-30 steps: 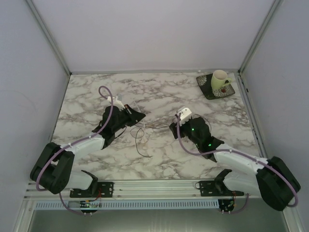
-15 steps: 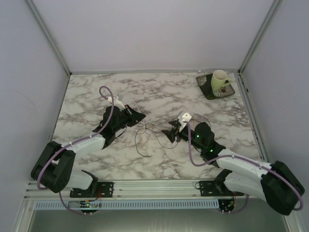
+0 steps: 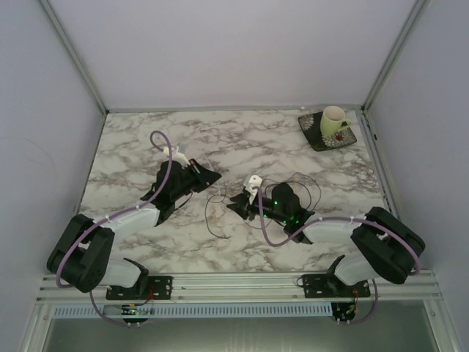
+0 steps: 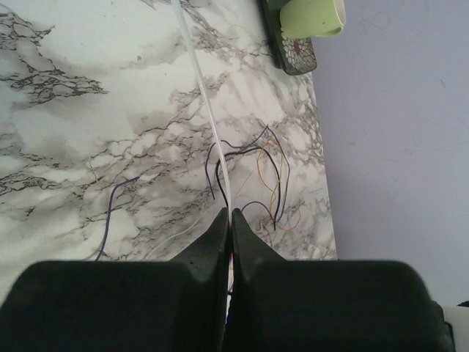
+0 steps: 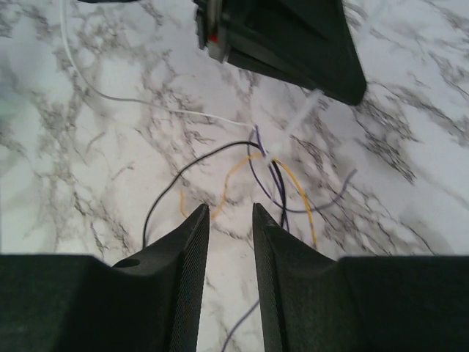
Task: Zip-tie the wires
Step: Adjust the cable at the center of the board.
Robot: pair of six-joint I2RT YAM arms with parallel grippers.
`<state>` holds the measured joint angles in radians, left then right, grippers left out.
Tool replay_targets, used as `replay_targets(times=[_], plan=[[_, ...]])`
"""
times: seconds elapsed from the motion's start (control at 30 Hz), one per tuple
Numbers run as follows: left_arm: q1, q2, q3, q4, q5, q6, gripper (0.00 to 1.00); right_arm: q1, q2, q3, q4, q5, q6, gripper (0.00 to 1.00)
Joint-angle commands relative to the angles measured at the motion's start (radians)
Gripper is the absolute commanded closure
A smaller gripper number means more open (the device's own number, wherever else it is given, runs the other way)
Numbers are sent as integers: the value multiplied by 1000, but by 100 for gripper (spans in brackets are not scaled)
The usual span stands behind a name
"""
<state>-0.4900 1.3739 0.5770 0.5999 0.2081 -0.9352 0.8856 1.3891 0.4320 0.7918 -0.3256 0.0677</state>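
The wires (image 5: 272, 174) are thin black, purple and yellow strands crossing on the marble. They also show in the top view (image 3: 220, 198) and in the left wrist view (image 4: 253, 172). My left gripper (image 4: 229, 213) is shut on a thin white zip tie (image 4: 209, 110) that runs away from its tips over the table. In the top view my left gripper (image 3: 212, 176) sits just behind and left of the wire crossing. My right gripper (image 5: 231, 213) is open by a narrow gap and empty, just short of the crossing. In the top view my right gripper (image 3: 234, 205) is close to my left one.
A pale green cup (image 3: 335, 120) stands on a dark coaster (image 3: 327, 139) at the back right corner, also in the left wrist view (image 4: 311, 16). More wire loops (image 3: 304, 183) lie behind the right arm. A thin white strand (image 5: 110, 95) curves across the marble.
My right arm has swung left across the table, bringing its gripper up to the wire crossing near my left gripper. My left arm has not moved.
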Motion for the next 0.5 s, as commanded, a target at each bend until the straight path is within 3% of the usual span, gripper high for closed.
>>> replay_targets(times=[0.0,0.47], plan=[[1,-4,22,20,-9,-24,100,15,68,46,85,-131,-12,70],[-11,-27,35,8,-16,-35,100,20,265,109,132,-107,-111,71]])
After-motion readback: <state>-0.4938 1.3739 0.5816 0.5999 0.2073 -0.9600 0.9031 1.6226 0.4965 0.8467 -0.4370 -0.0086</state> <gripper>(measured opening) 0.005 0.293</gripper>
